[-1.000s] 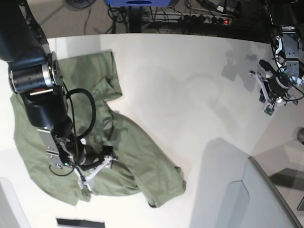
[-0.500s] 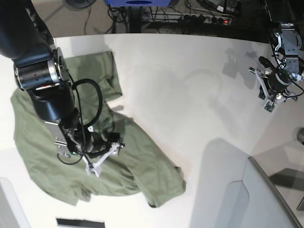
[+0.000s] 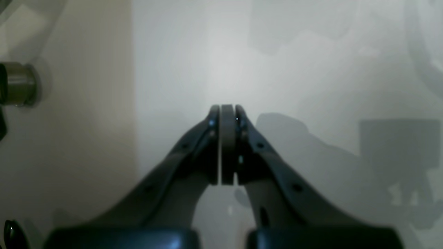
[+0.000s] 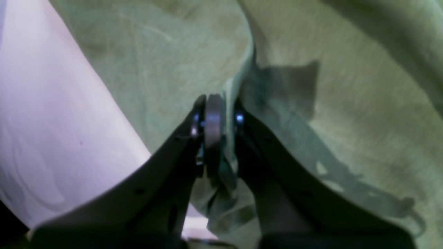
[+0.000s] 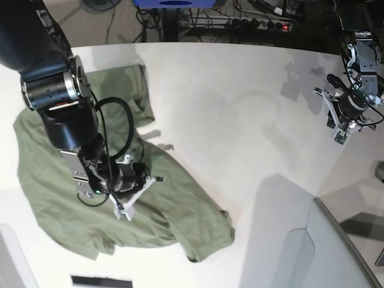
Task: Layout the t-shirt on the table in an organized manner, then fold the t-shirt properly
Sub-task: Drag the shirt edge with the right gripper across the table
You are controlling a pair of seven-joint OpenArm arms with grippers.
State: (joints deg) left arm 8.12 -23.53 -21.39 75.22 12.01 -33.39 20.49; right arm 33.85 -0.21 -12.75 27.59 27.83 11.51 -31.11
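T-shirt (image 5: 174, 198): olive, rumpled on tabletop (image 5: 240, 120), spread beneath right pincer.
Right pincer (image 4: 218, 114): clenched on a t-shirt fold.
Left pincer (image 3: 226, 114): clenched, holding nothing, over bare tabletop, well apart from t-shirt.

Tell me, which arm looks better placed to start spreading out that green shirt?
The right one. Its right gripper is pinched on a fold of the t-shirt, while the left gripper sits shut and empty over bare table, far away.

Right gripper (image 4: 218, 114) clamped low; left gripper (image 3: 226, 114) closed, also low.
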